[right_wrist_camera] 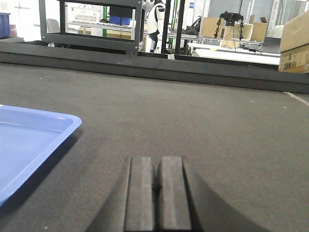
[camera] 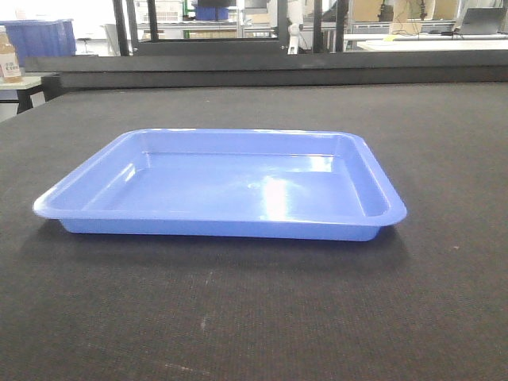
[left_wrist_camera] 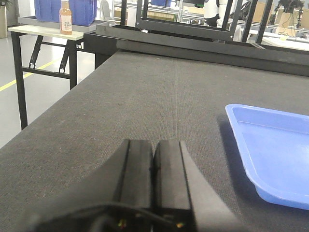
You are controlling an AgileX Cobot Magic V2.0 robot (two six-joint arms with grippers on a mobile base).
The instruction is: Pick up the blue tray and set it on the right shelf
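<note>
exterior front-facing: glossy shallow blue tray [camera: 222, 190] on coarse dark table [camera: 254, 317] | left tool [left_wrist_camera: 153, 147], right tool [right_wrist_camera: 158, 164] pressed together

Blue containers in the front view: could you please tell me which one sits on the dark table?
The shallow light-blue tray, flat on the dark table; the deeper, darker blue bin stands beyond it, back left.

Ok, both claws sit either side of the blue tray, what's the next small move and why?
Probably open both claws first: the left claw and right claw are shut and apart from the blue tray, which lies untouched on the dark table, so neither could take its rim yet.
</note>
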